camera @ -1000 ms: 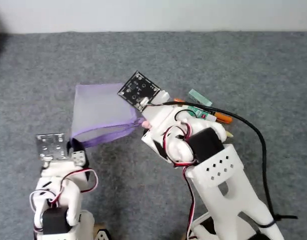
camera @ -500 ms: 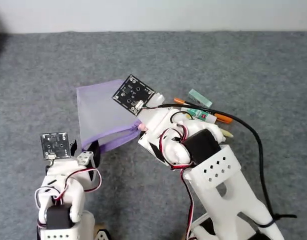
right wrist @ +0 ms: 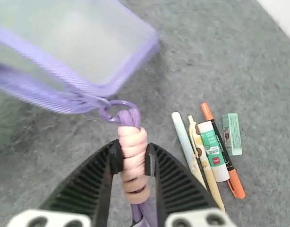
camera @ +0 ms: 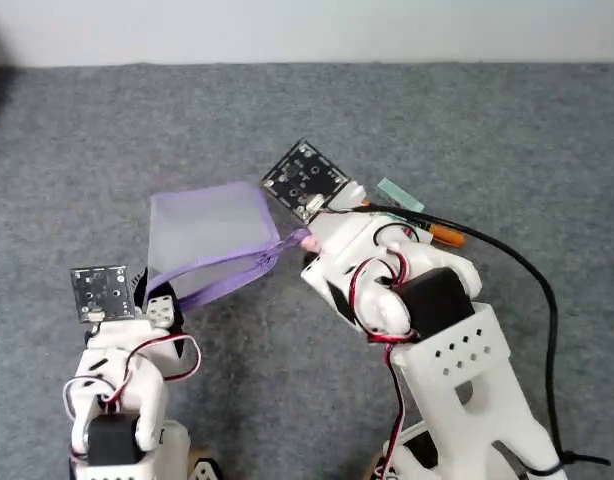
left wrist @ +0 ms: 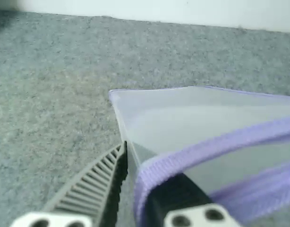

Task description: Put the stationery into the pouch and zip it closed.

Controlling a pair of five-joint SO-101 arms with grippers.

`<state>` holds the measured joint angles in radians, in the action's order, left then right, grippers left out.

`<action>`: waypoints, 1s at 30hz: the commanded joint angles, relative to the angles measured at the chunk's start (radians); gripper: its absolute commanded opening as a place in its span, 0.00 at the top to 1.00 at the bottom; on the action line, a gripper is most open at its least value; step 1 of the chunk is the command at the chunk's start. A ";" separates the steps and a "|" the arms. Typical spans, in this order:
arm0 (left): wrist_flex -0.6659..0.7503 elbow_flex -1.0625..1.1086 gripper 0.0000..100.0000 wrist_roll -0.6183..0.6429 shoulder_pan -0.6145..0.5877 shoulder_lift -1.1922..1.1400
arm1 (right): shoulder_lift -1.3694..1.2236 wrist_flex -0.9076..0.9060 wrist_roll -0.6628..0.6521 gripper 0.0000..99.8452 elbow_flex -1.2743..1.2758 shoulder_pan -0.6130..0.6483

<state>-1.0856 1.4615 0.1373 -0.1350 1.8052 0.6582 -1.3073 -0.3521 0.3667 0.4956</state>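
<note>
A translucent purple pouch (camera: pixel 207 235) hangs above the grey mat, held at both ends of its zipper edge. My left gripper (camera: pixel 155 300) is shut on the pouch's near-left corner; in the left wrist view the purple zipper band (left wrist: pixel 149 172) sits pinched in the left gripper (left wrist: pixel 135 189). My right gripper (right wrist: pixel 132 161) is shut on the pink pull cord (right wrist: pixel 132 144), which hangs from a purple ring at the pouch's (right wrist: pixel 64 42) right corner. Pens (right wrist: pixel 201 156), a glue stick (right wrist: pixel 213 149) and a green eraser (right wrist: pixel 231 134) lie on the mat beside the right arm.
In the high view the right arm covers most of the stationery; the green eraser (camera: pixel 400 195) and an orange pen tip (camera: pixel 445 235) stick out behind it. Grey mat (camera: pixel 487 130) stretches free to the back and right.
The right gripper, first drifting slightly left, has moved right and a little away with the pull cord. The pouch's right end followed it and the zipper edge stretched out. The left gripper kept its hold.
</note>
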 commanded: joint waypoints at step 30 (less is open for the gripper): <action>-0.290 -0.541 0.99 0.005 0.081 -0.446 | -0.038 -0.384 0.218 0.84 -0.253 -0.242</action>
<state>-1.3755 1.0303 0.1005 -0.0552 1.4906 0.6552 -1.6817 -0.1404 0.1596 0.2885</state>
